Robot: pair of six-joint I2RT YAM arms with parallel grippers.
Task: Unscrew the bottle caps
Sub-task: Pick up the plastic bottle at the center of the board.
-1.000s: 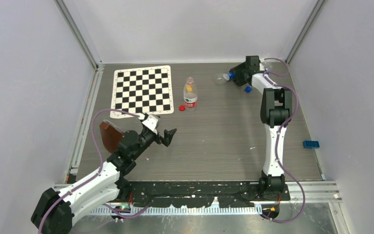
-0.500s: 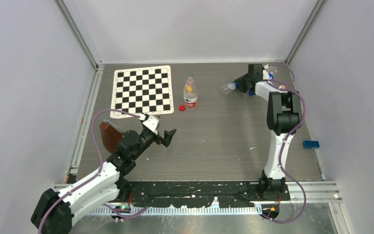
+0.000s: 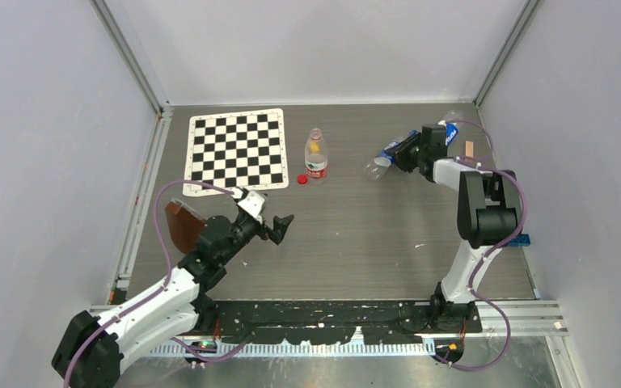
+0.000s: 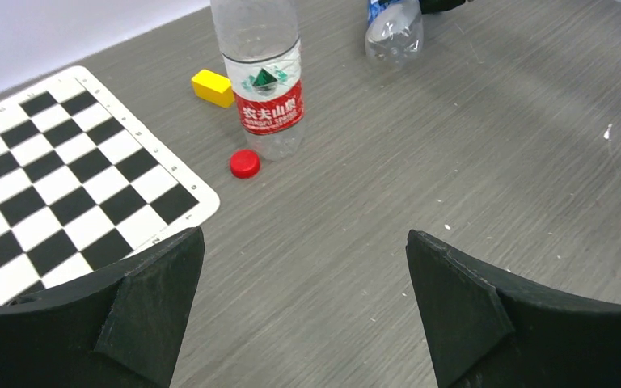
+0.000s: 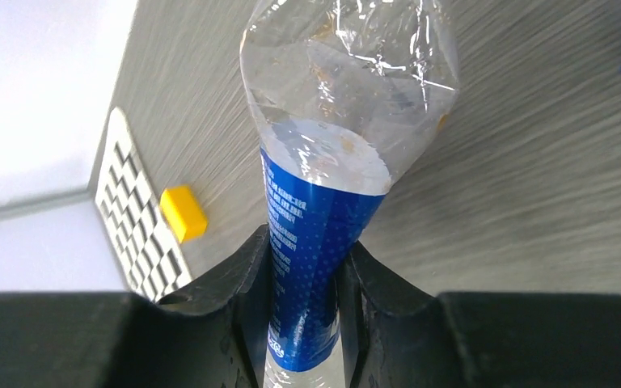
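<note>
A clear bottle with a red-and-white label (image 3: 316,158) (image 4: 263,81) stands upright mid-table, and a red cap (image 3: 302,179) (image 4: 245,163) lies on the table beside it. My right gripper (image 3: 403,153) (image 5: 306,275) is shut on a blue-labelled bottle (image 3: 378,166) (image 5: 323,202), squeezing its label flat, with the clear base pointing away from the wrist. That bottle's cap end is hidden. Another blue-labelled bottle (image 3: 451,129) lies at the back right. My left gripper (image 3: 279,226) (image 4: 304,236) hangs open over bare table, well short of the red cap.
A checkerboard mat (image 3: 237,149) covers the back left. A yellow block (image 4: 213,87) (image 5: 183,212) sits behind the red-labelled bottle. A blue brick (image 3: 522,240) shows past the right arm near the right wall. Walls close in the table on three sides.
My right gripper has shut on the blue-labelled bottle and drawn it nearer. The blue cap seen by it earlier is no longer in view. The left arm has stayed put.
</note>
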